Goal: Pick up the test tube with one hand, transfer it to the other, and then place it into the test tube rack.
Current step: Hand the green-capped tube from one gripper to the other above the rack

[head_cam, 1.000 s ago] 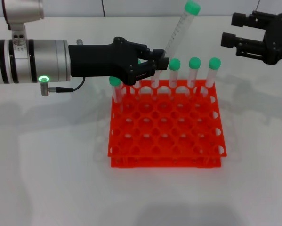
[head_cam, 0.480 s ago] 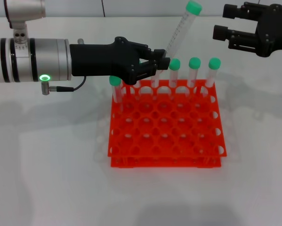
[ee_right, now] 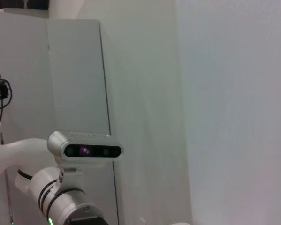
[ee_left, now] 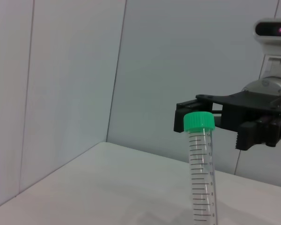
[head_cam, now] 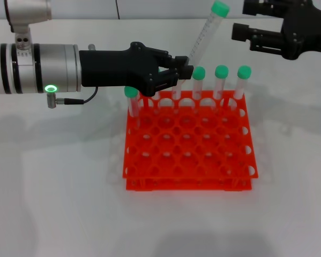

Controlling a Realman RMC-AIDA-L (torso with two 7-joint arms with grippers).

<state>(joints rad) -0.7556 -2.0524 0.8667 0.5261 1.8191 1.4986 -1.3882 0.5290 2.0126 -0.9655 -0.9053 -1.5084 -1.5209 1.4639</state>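
My left gripper (head_cam: pixel 183 72), black on a silver arm with a green light, is shut on the lower part of a clear test tube (head_cam: pixel 204 33) with a green cap. It holds the tube tilted above the back edge of the orange-red rack (head_cam: pixel 188 142). The tube also shows in the left wrist view (ee_left: pixel 201 168). My right gripper (head_cam: pixel 239 22), black with a white label, is open at the top right, level with the tube's cap and just right of it. It shows behind the cap in the left wrist view (ee_left: pixel 210 123).
Several other green-capped tubes (head_cam: pixel 220 80) stand in the rack's back row, and one (head_cam: pixel 132 101) stands at its left back corner. The rack sits on a white table (head_cam: pixel 53 187). The right wrist view shows a wall and the left arm's wrist camera (ee_right: pixel 86 150).
My right gripper has moved left and up toward the cap of the held tube. My left gripper and the tube have stayed still.
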